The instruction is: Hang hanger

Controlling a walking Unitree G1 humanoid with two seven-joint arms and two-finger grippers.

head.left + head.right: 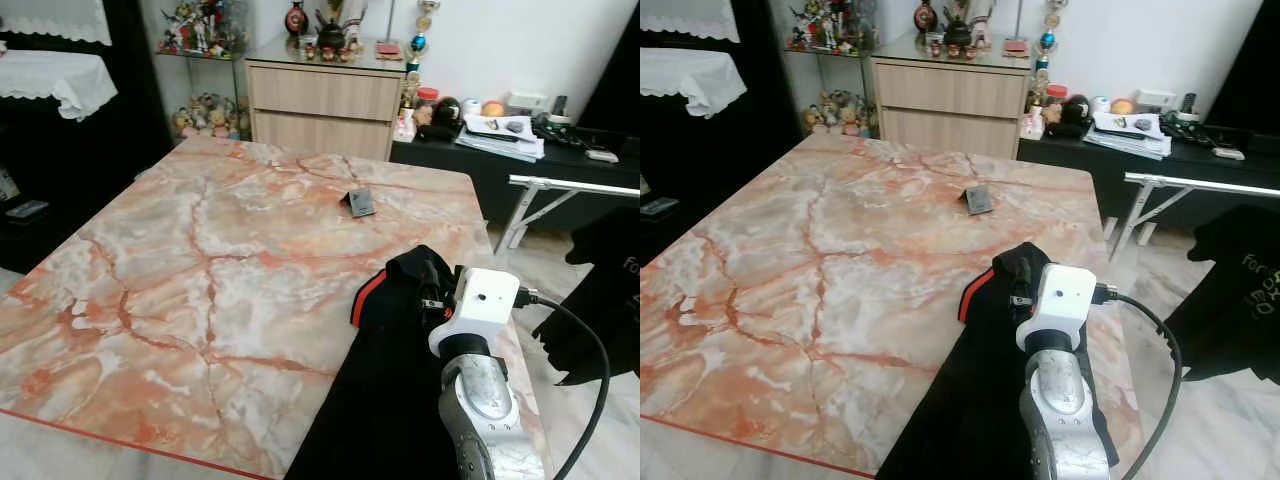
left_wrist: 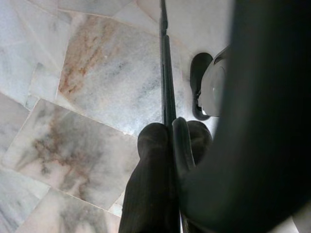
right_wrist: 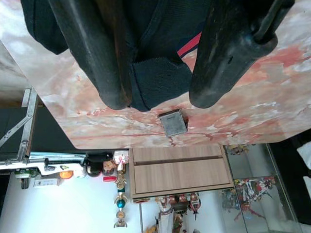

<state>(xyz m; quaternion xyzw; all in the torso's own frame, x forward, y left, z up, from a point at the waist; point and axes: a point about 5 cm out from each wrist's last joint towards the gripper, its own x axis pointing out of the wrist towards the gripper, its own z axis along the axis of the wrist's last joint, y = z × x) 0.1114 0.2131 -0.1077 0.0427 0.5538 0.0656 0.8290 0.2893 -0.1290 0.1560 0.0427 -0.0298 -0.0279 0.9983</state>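
Marble in pink and white veining tops the large table (image 1: 200, 260), and everything else is placed from it. On the table's near right corner lies a black garment (image 1: 390, 390) with a red trim stripe, draped over the edge. The right gripper (image 3: 158, 97) hovers right over the garment's collar end, its two long black fingers spread apart with a fold of the cloth between them; they are not closed on anything. A dark hanger can be made out in the left gripper. Further across the table from the garment sits a small dark square object (image 1: 360, 202). Beyond the table's right edge stands a metal rack (image 1: 560, 190) with dark clothing hung on it. The left gripper (image 2: 167, 145) hangs low beside the table over the tiled floor, fingers closed on the hanger.

The likely risk: the fingers may pinch only loose cloth, so the garment slides off the table edge when lifted.
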